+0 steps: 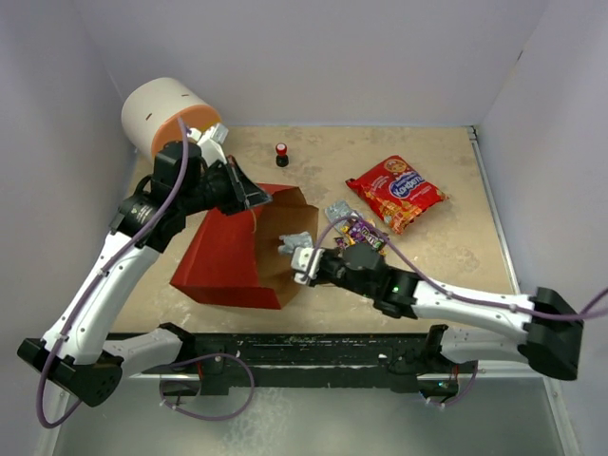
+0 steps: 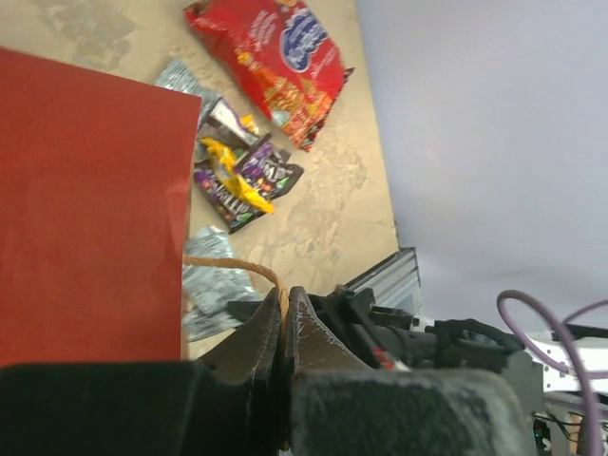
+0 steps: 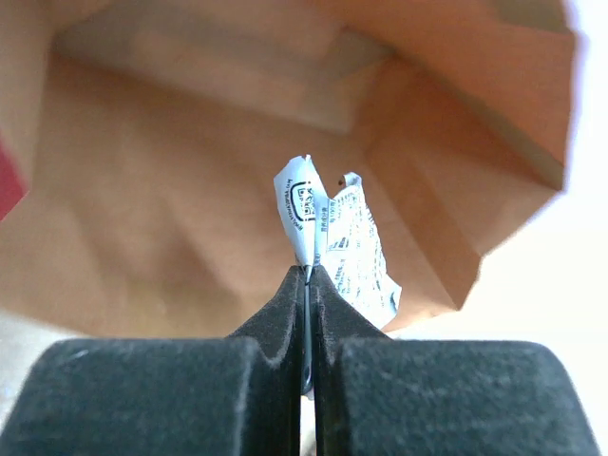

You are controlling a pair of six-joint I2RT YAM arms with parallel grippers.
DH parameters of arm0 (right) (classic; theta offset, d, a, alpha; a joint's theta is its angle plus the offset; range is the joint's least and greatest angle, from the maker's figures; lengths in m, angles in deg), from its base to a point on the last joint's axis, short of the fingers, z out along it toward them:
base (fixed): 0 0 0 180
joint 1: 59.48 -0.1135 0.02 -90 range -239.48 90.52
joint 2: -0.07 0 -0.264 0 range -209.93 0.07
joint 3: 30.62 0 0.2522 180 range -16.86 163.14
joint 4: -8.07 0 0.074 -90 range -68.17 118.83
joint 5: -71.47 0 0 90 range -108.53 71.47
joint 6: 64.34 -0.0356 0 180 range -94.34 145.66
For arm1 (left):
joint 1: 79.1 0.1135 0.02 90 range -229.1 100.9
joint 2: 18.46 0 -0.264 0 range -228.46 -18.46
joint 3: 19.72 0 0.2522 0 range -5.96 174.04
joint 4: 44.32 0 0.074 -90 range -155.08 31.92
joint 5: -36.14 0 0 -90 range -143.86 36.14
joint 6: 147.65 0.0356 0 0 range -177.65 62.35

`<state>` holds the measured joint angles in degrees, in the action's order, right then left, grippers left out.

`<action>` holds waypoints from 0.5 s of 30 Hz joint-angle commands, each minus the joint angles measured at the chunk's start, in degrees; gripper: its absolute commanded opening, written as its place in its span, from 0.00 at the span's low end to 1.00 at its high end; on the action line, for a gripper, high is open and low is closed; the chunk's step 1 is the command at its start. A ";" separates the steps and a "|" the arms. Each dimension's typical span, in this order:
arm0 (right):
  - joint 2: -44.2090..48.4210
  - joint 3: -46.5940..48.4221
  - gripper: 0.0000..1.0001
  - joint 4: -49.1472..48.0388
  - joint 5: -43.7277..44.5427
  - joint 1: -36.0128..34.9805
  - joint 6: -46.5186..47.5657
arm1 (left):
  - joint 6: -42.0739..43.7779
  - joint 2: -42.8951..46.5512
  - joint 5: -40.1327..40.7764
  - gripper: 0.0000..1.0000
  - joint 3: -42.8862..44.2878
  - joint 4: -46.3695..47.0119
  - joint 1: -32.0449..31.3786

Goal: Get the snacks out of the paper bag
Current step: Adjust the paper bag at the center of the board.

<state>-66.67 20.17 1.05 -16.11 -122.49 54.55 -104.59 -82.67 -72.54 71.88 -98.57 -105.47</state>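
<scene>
The paper bag (image 1: 223,256) lies on its side, red outside, with its brown mouth (image 1: 280,256) facing right. My left gripper (image 1: 253,196) is shut on the bag's twine handle (image 2: 234,265) at the upper rim; in its wrist view the gripper (image 2: 282,296) pinches the twine beside the red wall (image 2: 85,209). My right gripper (image 1: 304,255) is at the bag's mouth, shut on a small silver packet (image 1: 294,241). In its wrist view the gripper (image 3: 309,273) holds the packet (image 3: 334,233) in front of the brown inside (image 3: 161,190). The red chip bag (image 1: 394,192) and several candy packets (image 1: 356,229) lie on the table to the right.
A white cylinder with an orange face (image 1: 169,116) stands at the back left behind my left arm. A tiny red-and-black knob (image 1: 282,152) stands behind the bag. White walls close in the table on three sides.
</scene>
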 commanded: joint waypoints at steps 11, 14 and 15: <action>22.32 11.74 0.00 4.17 39.42 -0.05 -9.10 | -2.03 -2.22 -0.44 0.00 8.41 5.72 2.55; 20.31 15.35 0.00 4.53 43.99 -0.06 -12.88 | 0.13 1.64 7.09 0.00 3.27 -2.60 3.25; 19.40 16.21 0.00 4.56 44.85 0.00 -14.30 | 0.34 3.05 8.69 0.00 1.15 -4.77 3.55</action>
<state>-45.01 31.21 7.65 19.16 -122.49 45.81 -106.87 -85.59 -72.60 78.02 -94.86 -103.06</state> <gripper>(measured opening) 0.009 0.009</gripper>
